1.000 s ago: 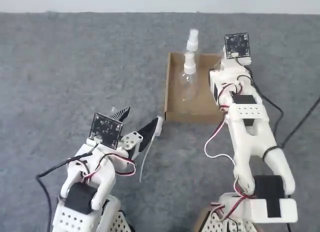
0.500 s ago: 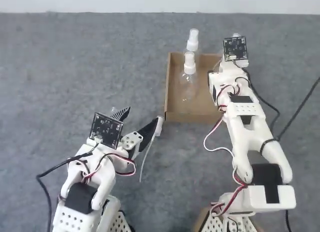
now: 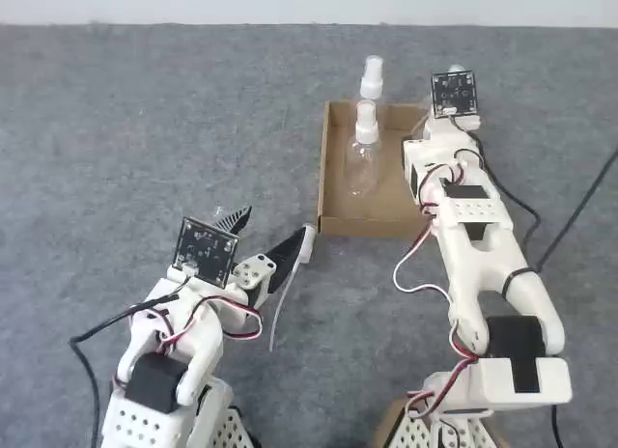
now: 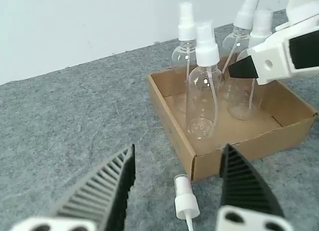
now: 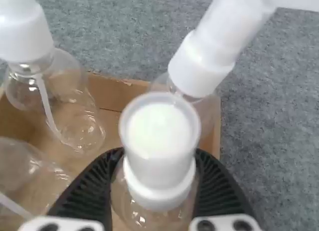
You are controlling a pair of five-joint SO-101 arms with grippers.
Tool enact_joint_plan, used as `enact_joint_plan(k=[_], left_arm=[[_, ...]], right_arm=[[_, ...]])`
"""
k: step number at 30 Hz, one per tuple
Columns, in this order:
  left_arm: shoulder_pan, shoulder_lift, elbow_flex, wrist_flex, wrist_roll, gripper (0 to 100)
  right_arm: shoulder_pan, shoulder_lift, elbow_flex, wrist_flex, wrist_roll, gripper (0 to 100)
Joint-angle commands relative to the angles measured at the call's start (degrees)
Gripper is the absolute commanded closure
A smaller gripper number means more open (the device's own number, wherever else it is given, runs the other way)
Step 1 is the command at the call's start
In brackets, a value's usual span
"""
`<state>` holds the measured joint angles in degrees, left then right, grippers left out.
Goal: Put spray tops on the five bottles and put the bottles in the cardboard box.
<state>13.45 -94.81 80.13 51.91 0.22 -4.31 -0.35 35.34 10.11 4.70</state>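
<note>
Treat the placement first: your right tool [image 5: 157, 191] is clamped on a capped bottle [image 5: 159, 136], one finger on each side of its body, at the far right corner of the cardboard box [image 3: 323, 168]. Whether its base has reached the box floor cannot be told from here, so ease it down until it seats, then open only a little and lift straight up. The neighbouring bottles [image 4: 203, 96] stand close by in the box, and a sideways pull would likely tip them. That right arm is stretched forward along the right side of the table [image 3: 145, 129], with its wrist over the box's far right corner. Your left arm is folded low at the near left, pointing toward the near left corner of the box. The left tool [image 4: 178, 156] is spread wide and holding nothing. The loose spray top [image 4: 185, 203] lies on the table just near of the box wall, between the open fingers and close to one tip. Its thin dip tube [image 3: 278, 313] trails back toward the arm. When you go for it, close on the white head rather than the tube, which looks likely to flex and slip.
</note>
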Motion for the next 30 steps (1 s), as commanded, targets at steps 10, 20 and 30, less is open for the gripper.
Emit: enact_joint_plan(k=[10,20,30], left_arm=[[-0.4,-0.7,-0.4,-1.9,-0.4,75],[-0.4,-0.7,-0.4,-1.9,-0.4,75],[-0.4,-0.7,-0.4,-1.9,-0.4,75]], right_arm=[[-0.9,-1.4,-2.3,0.7,1.4,99.1],[-0.9,-0.9,-2.2,0.7,2.6,99.1],[-0.9,-1.3,-2.2,0.7,2.6,98.5]])
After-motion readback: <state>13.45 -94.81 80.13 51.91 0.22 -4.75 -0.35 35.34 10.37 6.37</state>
